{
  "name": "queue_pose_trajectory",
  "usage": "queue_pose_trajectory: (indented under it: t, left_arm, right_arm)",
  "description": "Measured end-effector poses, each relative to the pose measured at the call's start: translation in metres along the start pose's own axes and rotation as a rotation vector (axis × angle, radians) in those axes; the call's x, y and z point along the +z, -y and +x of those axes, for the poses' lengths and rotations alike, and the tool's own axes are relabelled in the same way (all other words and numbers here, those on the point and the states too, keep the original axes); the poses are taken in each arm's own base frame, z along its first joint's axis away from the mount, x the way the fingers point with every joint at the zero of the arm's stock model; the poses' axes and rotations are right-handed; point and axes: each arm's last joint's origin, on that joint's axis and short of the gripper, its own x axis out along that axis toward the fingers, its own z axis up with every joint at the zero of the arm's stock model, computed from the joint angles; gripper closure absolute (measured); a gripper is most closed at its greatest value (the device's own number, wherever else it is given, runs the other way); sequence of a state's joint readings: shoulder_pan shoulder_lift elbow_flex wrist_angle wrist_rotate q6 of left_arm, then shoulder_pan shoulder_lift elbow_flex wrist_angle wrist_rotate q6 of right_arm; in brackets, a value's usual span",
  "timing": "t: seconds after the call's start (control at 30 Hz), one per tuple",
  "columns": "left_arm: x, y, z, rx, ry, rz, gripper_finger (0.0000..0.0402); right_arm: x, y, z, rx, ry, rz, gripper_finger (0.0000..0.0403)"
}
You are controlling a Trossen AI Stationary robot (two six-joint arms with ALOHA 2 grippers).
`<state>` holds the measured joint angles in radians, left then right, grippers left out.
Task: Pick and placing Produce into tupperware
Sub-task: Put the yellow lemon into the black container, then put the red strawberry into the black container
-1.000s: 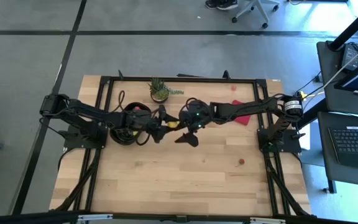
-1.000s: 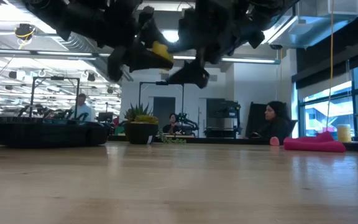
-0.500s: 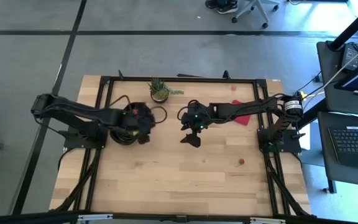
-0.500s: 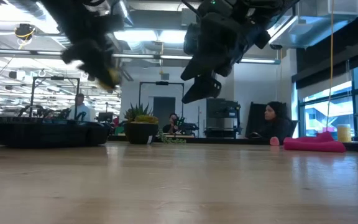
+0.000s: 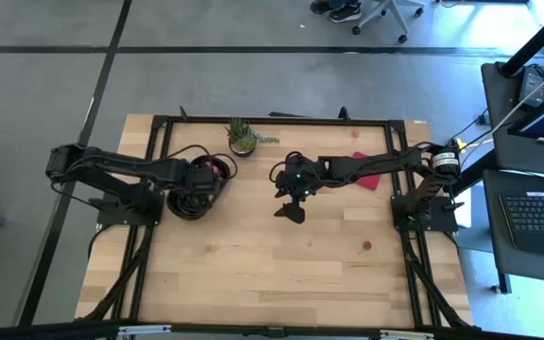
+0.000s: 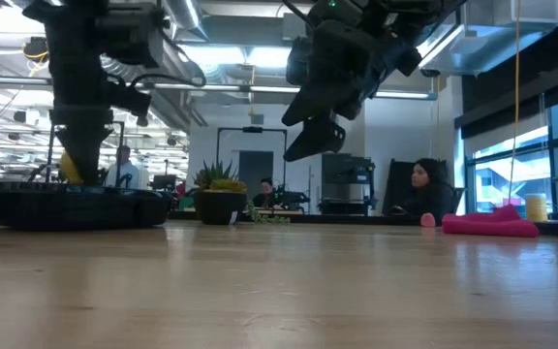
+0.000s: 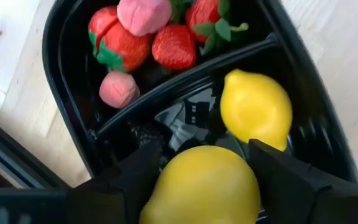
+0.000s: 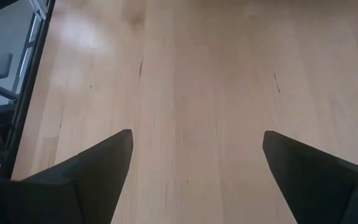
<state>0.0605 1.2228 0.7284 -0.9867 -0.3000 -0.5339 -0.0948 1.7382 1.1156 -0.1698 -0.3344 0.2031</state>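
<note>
A lone red berry (image 5: 367, 246) lies near-right on the pale wooden table (image 5: 281, 274). At mid-table the right gripper (image 5: 291, 210) hovers, jaws wide and empty. Far left, the left gripper (image 7: 204, 171) clamps a smooth yellow lemon (image 7: 201, 186) above the glossy black tupperware (image 7: 73, 112); likely next comes the release beside another lemon (image 7: 255, 107) and strawberries (image 7: 174, 46).

On the wooden tabletop (image 5: 253, 264) the left gripper (image 5: 204, 179) hangs over the black tupperware (image 5: 185, 206) at the far left, while the right gripper (image 5: 294, 206) hovers mid-table, a small potted plant (image 5: 243, 137) beyond them and a red berry (image 5: 367, 246) lying alone, near right.
</note>
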Motion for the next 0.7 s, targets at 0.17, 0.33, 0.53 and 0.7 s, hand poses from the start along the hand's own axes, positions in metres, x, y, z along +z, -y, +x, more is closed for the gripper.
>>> queue_pose_trajectory:
  t: [0.17,0.33,0.53,0.7]
  left_arm:
    - [-0.001,-0.002,0.001,0.007,-0.015,0.002,0.0147]
    - [-0.001,-0.002,0.001,0.007,-0.016,0.072,0.0146]
    - [0.016,-0.001,-0.018,0.045,0.1,0.127,0.0144]
    - [0.045,0.012,-0.033,-0.08,0.37,0.214,0.0145]
  right_arm:
    - [-0.001,0.0,0.0,-0.003,-0.014,0.008,0.0042]
    - [-0.008,0.002,-0.001,-0.019,-0.084,0.084,0.0042]
    - [-0.023,-0.002,-0.015,-0.093,-0.383,0.241,0.0042]
    - [-0.044,-0.014,-0.025,-0.217,-0.624,0.405,0.0042]
